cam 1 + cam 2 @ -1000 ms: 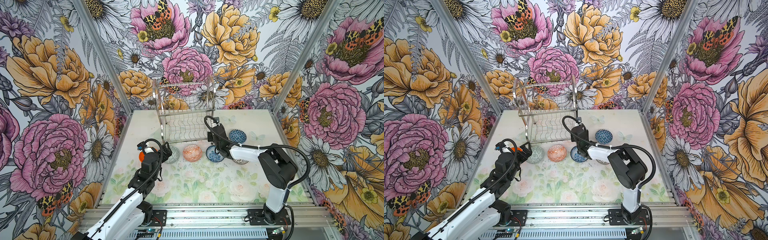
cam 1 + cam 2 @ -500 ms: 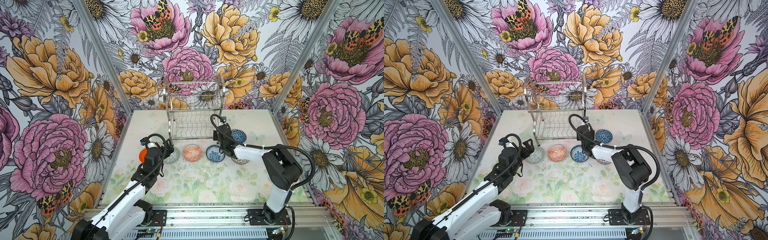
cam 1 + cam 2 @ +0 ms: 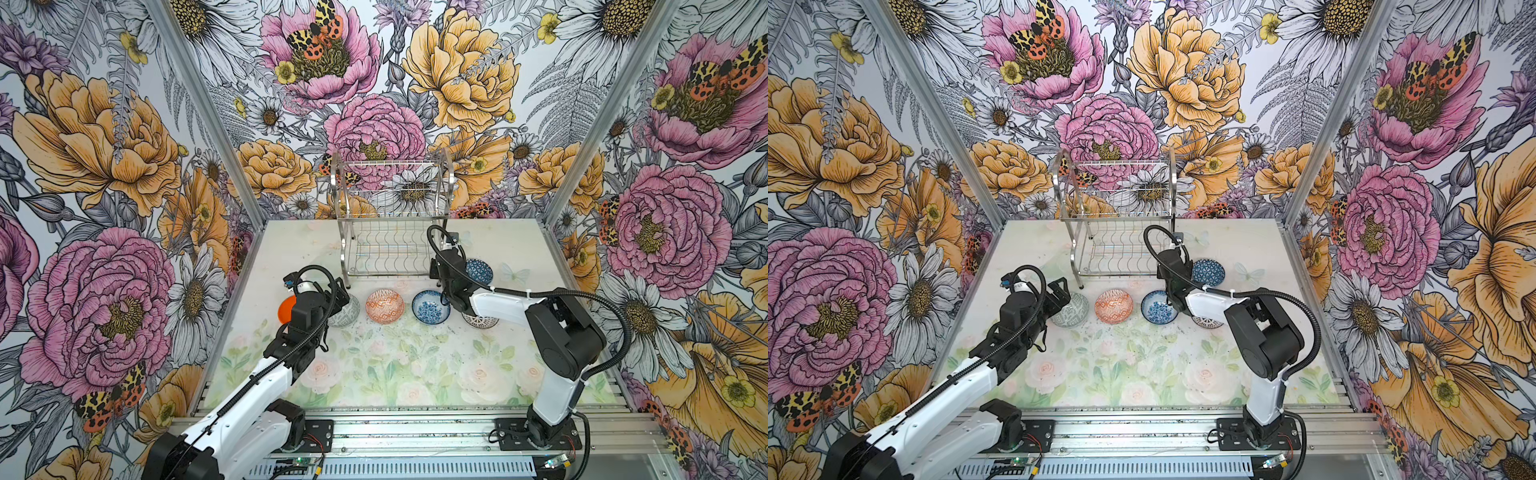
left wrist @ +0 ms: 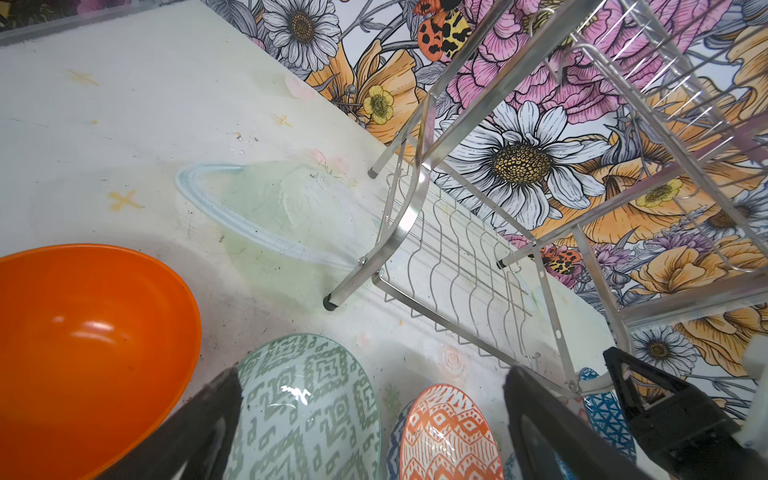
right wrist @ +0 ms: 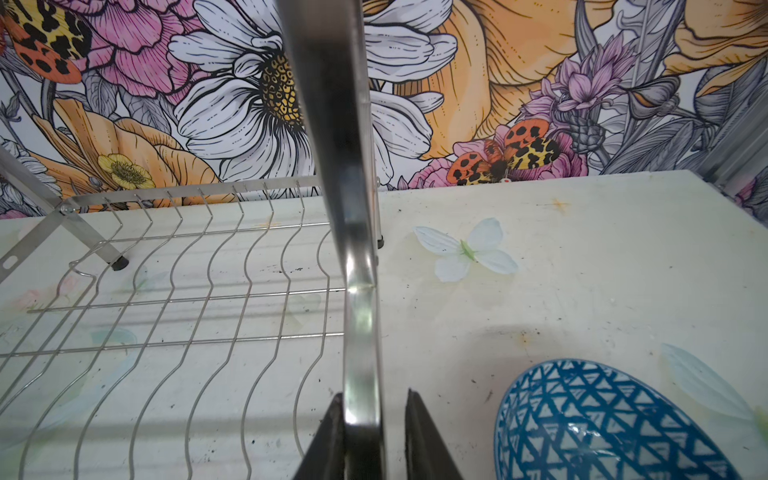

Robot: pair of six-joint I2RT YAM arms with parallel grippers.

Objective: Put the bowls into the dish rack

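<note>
The dish rack (image 3: 390,216) (image 3: 1117,216) stands at the back of the table with both tiers bare. My right gripper (image 3: 435,268) (image 5: 374,399) straddles its right side band (image 5: 357,291), open, with one finger on the band and a gap at the other. In front lie the bowls: plain orange (image 3: 286,309), grey-green (image 3: 348,312), orange-white (image 3: 384,306), blue-white (image 3: 431,306), black-white (image 3: 481,321) half under the right arm, and blue triangle-patterned (image 3: 478,271) (image 5: 602,424). My left gripper (image 3: 340,296) (image 4: 372,392) hangs open over the grey-green bowl (image 4: 303,411), holding nothing.
Flowered walls with metal corner posts (image 3: 208,116) close in the table on three sides. A metal rail (image 3: 395,428) carrying both arm bases runs along the front. The rack's front left leg (image 4: 330,303) stands close behind the grey-green bowl.
The rack has slid to the right with my right gripper on its side band. That gripper's jaws have since parted a little. The left gripper has shifted slightly towards the grey-green bowl.
</note>
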